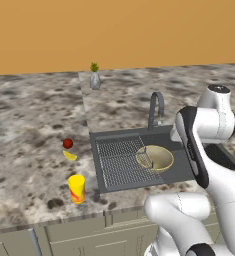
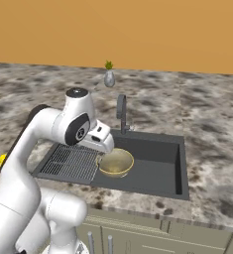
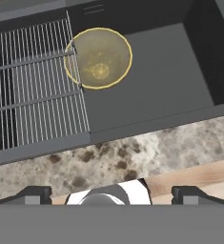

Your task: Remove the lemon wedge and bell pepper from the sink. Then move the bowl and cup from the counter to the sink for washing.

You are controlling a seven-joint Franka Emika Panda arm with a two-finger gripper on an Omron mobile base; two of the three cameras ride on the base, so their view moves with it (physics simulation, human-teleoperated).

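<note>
The olive-gold bowl (image 1: 156,157) (image 2: 115,162) (image 3: 99,57) lies in the dark grey sink (image 1: 184,170) (image 2: 152,168) (image 3: 151,90), against the edge of the ribbed grid (image 1: 119,162). Left of the sink, the dark-red bell pepper (image 1: 68,144) and the yellow lemon wedge (image 1: 69,156) rest on the counter. The yellow cup (image 1: 76,188) (image 2: 1,159) stands upright nearer the counter's front edge. My gripper (image 3: 113,195) (image 2: 105,146) hangs open above the sink's near side, looking down on the bowl, with nothing between its fingertips.
A grey arched faucet (image 1: 156,107) (image 2: 121,113) rises behind the basin. A grey vase with a green plant (image 1: 94,77) (image 2: 109,77) stands far back on the marbled counter (image 1: 29,125). Cabinet fronts run below the counter's front edge.
</note>
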